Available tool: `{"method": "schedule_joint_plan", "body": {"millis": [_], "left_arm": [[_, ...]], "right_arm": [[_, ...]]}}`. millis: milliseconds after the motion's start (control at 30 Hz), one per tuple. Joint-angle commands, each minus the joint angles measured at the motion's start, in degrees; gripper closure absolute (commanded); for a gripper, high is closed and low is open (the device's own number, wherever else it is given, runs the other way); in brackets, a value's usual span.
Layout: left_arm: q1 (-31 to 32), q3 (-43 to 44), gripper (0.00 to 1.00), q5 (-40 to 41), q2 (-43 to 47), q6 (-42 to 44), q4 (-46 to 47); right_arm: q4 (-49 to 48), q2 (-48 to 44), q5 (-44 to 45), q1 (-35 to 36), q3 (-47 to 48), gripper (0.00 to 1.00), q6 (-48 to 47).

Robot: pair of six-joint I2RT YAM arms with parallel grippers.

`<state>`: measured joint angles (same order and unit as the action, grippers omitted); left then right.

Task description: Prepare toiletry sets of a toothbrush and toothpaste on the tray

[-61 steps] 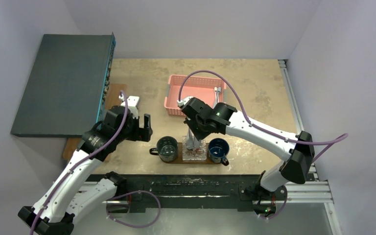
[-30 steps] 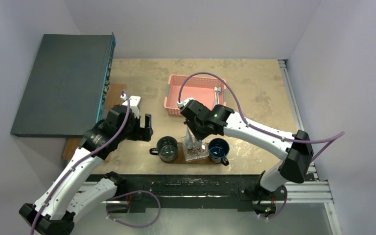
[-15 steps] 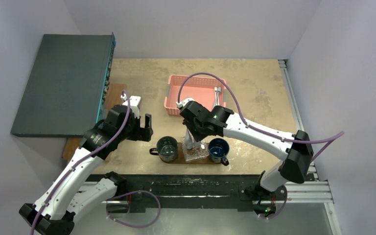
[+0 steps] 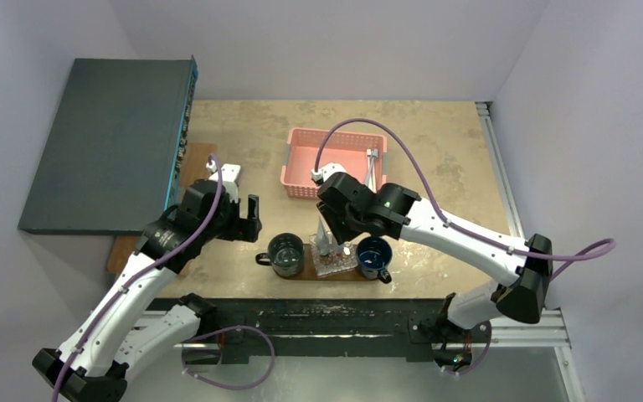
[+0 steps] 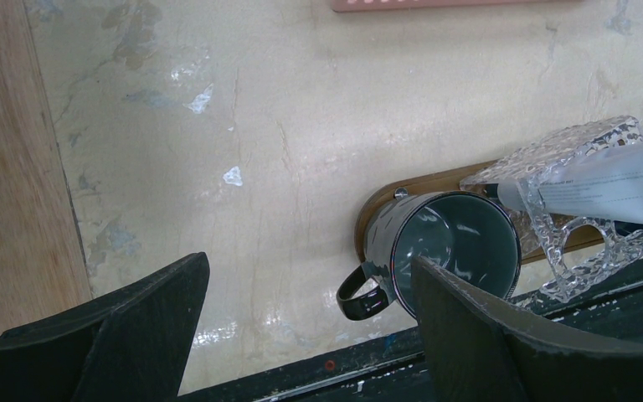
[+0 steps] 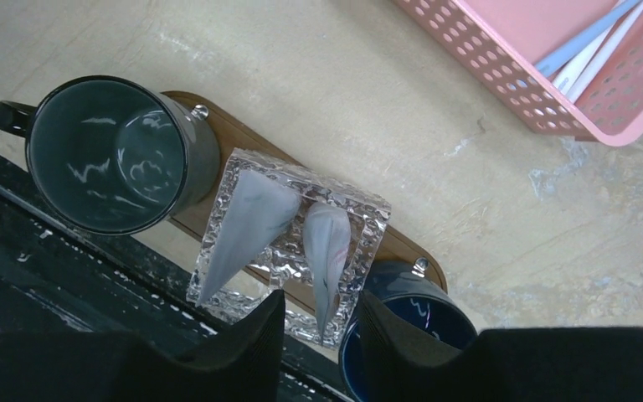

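Your right claw (image 6: 322, 300): jaws part-way apart over the crimped end of one toothpaste tube (image 6: 328, 251), not pinching it. It stands with a second tube (image 6: 247, 222) in the clear holder (image 6: 368, 218) on the tray (image 6: 234, 138), between grey mug (image 6: 100, 155) and blue mug (image 6: 402, 310). Toothbrushes (image 6: 590, 54) lie in the pink basket (image 6: 502, 75). Your left claw (image 5: 310, 258): wide, empty, beside the tray.

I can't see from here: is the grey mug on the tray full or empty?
Empty: the wrist views look into the grey mug and show only its bare glossy bottom.
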<state>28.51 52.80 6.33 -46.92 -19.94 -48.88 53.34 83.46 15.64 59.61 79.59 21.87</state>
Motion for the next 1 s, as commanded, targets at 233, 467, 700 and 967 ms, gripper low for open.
{"method": "schedule_joint_plan", "body": {"millis": [233, 467, 700, 967], "left_arm": [[-0.3, 0.21, 0.11, 0.08, 1.01, 0.69, 1.48], [-0.3, 0.04, 0.11, 0.19, 1.6, 0.55, 1.24], [-0.39, -0.03, 0.11, -0.02, 1.91, 0.52, 1.18], [-0.3, -0.06, 0.11, -0.65, 1.74, 0.67, 1.38]], "right_arm": [[2.84, -7.62, 0.89, 0.33, -0.73, 0.6, 3.56], [1.86, -11.04, -1.62, 0.5, -5.05, 0.7, 4.94], [1.8, -10.24, 3.08, 0.38, -5.14, 0.87, 7.82], [-1.31, -3.44, 9.53, -2.77, -1.35, 0.89, 3.92]]}}
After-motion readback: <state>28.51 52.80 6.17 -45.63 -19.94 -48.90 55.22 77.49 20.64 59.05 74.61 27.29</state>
